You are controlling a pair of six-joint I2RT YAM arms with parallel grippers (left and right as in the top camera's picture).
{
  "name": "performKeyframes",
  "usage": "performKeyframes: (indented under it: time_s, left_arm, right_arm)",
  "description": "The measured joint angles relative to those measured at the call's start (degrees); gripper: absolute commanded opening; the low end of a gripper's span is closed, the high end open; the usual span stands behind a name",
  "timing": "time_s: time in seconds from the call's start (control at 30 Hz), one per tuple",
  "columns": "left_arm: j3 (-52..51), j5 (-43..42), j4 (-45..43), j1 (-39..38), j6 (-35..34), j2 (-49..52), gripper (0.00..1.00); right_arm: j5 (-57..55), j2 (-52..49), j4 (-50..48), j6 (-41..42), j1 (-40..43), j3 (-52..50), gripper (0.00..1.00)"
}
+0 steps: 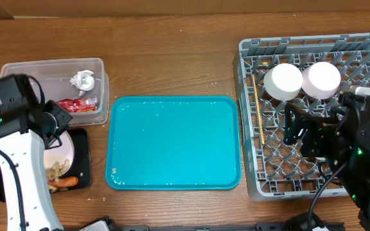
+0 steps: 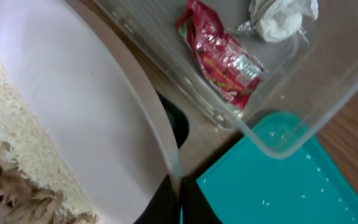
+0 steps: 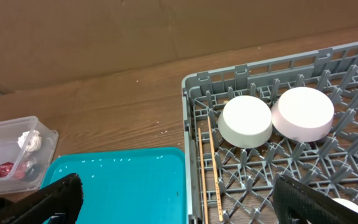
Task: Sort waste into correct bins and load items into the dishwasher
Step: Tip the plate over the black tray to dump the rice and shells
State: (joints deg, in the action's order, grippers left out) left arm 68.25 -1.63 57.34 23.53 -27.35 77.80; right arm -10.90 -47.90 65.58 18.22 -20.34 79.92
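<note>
While the left gripper (image 2: 173, 200) is clamped on the rim of the plate (image 2: 73, 87), which hangs tilted over the black tray (image 1: 84, 160), the step in hand looks to be emptying it. Rice (image 2: 17, 118) and brown scraps (image 2: 11, 190) cling to the plate's face; a carrot (image 1: 64, 182) lies on the tray below. To do it well, steepen the tilt gently with the low edge inside the tray's border, so nothing spills onto the table or the teal tray (image 1: 172, 141) beside it; pinch firmly, since the rim is smooth. The right gripper (image 3: 178, 183) hangs empty, fingers wide apart, above the dish rack (image 1: 249, 128); there two bowls (image 1: 282, 81) sit upturned and chopsticks (image 1: 258, 109) lie along the left edge. In the clear tub (image 1: 53, 63) rest the tissue (image 1: 82, 81) and the red wrapper (image 2: 225, 59); its print is probably lettering, but too blurred to read; no other writing shows.
</note>
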Motion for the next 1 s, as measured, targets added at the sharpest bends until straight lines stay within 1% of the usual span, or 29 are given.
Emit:
performKeyframes:
  time_s: [0.13, 0.27, 0.47, 0.6, 0.7, 0.87, 1.0]
  left_arm:
    - [-3.89, -5.99, -6.82, 2.95, 1.66, 0.00, 0.04]
    - [-4.26, -14.12, -8.22, 6.56, 3.15, -0.13, 0.04]
    - [-4.28, -25.42, -6.82, 13.84, 5.57, -2.54, 0.04]
    - [-4.37, -31.76, -4.00, 20.26, 8.50, -6.19, 0.05]
    - [-4.61, -36.85, -3.58, 24.15, 10.95, -7.74, 0.04]
    - [-7.80, -45.09, -0.90, 29.16, 17.22, -8.09, 0.04]
    - [-12.44, -53.37, -0.07, 35.41, 23.91, -8.07, 0.04]
  right_arm:
    - [0.00, 0.00, 0.02, 0.00, -0.02, 0.00, 1.00]
    - [0.00, 0.00, 0.00, 0.00, 0.00, 0.00, 1.00]
    - [-0.02, 0.00, 0.00, 0.00, -0.02, 0.00, 1.00]
    - [-0.02, 0.00, -0.02, 0.00, -0.02, 0.00, 1.00]
    - [0.00, 0.00, 0.00, 0.00, 0.00, 0.00, 1.00]
    - [-0.02, 0.00, 0.00, 0.00, -0.02, 0.00, 1.00]
    - [-0.02, 0.00, 0.00, 0.00, -0.02, 0.00, 1.00]
